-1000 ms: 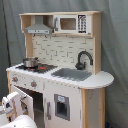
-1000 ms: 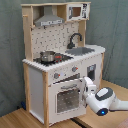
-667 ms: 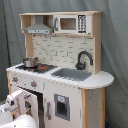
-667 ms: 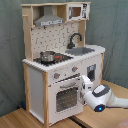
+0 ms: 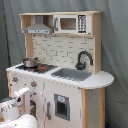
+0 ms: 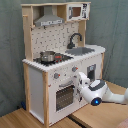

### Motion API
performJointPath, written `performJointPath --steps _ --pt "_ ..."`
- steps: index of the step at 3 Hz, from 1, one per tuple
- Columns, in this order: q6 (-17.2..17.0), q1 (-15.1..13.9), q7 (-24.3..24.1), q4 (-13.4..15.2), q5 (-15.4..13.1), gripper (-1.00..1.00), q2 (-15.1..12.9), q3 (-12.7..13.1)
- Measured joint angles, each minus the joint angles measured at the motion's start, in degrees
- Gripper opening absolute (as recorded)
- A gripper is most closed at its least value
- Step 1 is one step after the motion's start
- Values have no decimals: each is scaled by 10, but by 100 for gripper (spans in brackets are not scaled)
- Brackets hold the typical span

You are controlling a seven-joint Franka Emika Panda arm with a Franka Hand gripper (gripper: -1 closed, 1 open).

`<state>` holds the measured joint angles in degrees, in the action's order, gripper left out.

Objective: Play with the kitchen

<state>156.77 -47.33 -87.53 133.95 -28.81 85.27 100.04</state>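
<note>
The play kitchen (image 5: pixel 60 70) (image 6: pixel 62 60) stands upright, long axis vertical, front facing the first exterior view's lower left and the second exterior view's lower right. Its small pot (image 5: pixel 30 62) (image 6: pixel 48 56) sits on the stovetop. The gripper (image 6: pixel 78 80) sits just beside the oven door (image 6: pixel 64 95), at the same height as 1 second ago; whether it is open or holding anything I cannot tell.

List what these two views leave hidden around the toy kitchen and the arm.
- Gripper fingers: in both exterior views the arm's white wrist covers them.
- Oven door: partly behind the arm in the second exterior view.
- Pot contents: rim hides the inside.
- Knob markings: too small.
</note>
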Motion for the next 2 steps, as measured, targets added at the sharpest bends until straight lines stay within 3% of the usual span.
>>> performJointPath --steps 1,2 --pt "10 31 -16 48 0 100 -1 -2" --pt "5 80 -24 84 0 100 -1 2"
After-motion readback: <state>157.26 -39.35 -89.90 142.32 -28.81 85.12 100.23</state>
